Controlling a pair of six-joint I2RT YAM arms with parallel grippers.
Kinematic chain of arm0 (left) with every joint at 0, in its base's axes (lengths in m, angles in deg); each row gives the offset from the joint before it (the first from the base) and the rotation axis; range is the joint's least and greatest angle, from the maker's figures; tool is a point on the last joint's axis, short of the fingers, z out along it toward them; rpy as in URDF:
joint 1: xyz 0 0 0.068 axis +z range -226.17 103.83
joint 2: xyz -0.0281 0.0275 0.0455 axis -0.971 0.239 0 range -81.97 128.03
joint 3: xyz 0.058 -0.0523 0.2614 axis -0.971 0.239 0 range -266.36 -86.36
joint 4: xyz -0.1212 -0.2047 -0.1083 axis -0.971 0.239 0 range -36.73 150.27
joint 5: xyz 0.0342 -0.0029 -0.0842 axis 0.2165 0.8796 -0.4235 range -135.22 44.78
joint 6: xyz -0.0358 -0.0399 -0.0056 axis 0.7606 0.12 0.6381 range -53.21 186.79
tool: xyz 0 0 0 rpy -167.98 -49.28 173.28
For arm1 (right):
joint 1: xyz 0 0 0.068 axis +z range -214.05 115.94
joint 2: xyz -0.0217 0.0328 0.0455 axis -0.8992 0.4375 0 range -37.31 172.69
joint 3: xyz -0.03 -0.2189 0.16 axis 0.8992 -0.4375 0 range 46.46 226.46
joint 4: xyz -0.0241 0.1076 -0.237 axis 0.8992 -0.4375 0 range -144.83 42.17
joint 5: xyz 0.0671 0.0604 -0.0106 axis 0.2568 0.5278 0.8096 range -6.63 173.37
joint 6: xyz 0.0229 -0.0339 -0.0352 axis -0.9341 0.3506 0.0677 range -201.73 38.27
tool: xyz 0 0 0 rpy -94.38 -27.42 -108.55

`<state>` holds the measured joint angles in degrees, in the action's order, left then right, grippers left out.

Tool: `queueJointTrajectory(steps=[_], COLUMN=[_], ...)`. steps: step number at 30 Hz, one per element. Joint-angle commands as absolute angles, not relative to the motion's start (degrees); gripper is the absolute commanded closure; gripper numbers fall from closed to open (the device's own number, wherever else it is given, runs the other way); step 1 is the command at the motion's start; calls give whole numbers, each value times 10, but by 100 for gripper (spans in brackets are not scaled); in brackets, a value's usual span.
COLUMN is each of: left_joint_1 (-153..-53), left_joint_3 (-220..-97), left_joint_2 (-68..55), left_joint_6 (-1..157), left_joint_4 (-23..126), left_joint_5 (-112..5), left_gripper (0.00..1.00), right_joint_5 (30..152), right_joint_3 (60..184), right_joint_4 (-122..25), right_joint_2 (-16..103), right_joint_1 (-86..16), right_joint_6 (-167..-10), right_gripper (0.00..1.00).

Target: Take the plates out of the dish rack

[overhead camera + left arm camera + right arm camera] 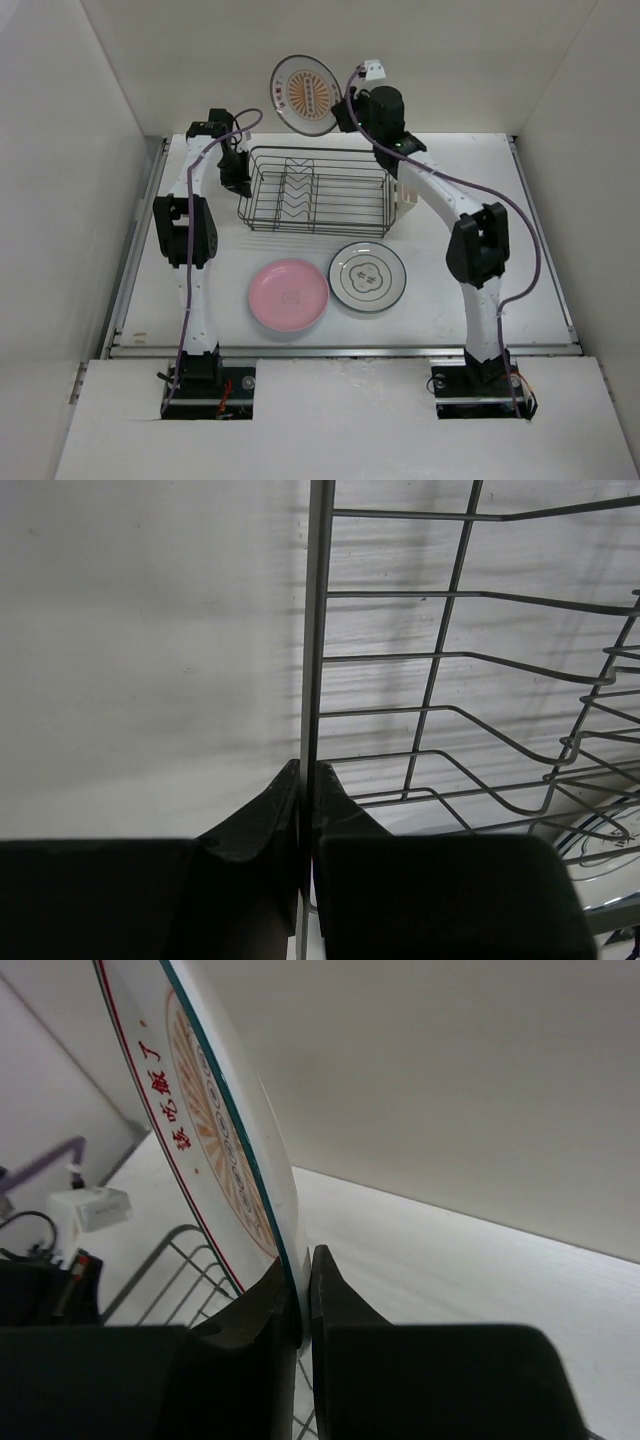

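the orange-sunburst plate (308,95) is held upright in the air above the far edge of the dish rack (315,190). its rim is pinched by the right claw (300,1285), which is clamped on it. the left claw (305,790) is closed on the wire at the rack's left end, apparently to steady it. a pink plate (289,294) and a grey-white plate with a dark rim (367,276) are laid flat on the counter (500,200) just in front of the rack. no plate can be made out inside the rack. the step in hand is judged to be the carrying away of the held plate. next, it would need to be swung across the rack to the counter in front, tipped flat and released.
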<state>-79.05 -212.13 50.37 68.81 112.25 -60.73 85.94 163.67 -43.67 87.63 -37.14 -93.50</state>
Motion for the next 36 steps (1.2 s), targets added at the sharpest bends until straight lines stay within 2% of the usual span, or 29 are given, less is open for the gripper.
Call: queueJointTrajectory(steps=[1, 7, 9, 12, 13, 17, 21, 24, 26, 28, 30, 33, 34, 36], left_joint_1=[-799, -793, -793, -793, -793, -793, -793, -793, -793, -793, -793, -793, -793, -793], left_joint_3=[-2118, -2118, -2118, -2133, -2133, -2127, -2120, -2115, -2115, -2115, -2115, -2115, -2115, -2115], left_joint_2=[518, 501, 500, 500, 500, 487, 482, 477, 470, 454, 447, 432, 423, 414], left_joint_6=[729, 749, 749, 749, 749, 749, 749, 743, 738, 731, 726, 726, 726, 721], left_joint_4=[1128, 1115, 1115, 1115, 1115, 1115, 1121, 1121, 1126, 1126, 1126, 1126, 1126, 1126], left_joint_5=[-582, -619, -626, -619, -619, -613, -613, -613, -613, -613, -613, -613, -613, -613], left_gripper=[100, 100, 100, 100, 100, 100, 100, 89, 80, 69, 68, 66, 66, 64], right_joint_5=[854, 1067, 1068, 1068, 1079, 1044, 1007, 995, 995, 973, 951, 921, 898, 884], right_joint_3=[1619, 1420, 1361, 1214, 1147, 1014, 942, 919, 928, 949, 967, 973, 973, 973], right_joint_4=[-403, -630, -726, -782, -782, -772, -772, -748, -748, -766, -790, -807, -815, -815], right_joint_2=[759, 571, 526, 443, 422, 300, 274, 292, 317, 360, 381, 386, 375, 358], right_joint_1=[-371, -403, -403, -409, -409, -409, -409, -409, -409, -409, -409, -409, -409, -409], right_joint_6=[-933, -910, -896, -895, -905, -981, -1007, -1019, -1019, -1019, -1019, -1027, -1035, -1043], right_gripper=[100, 100, 100, 100, 100, 100, 100, 100, 92, 78, 77, 56, 38, 20])
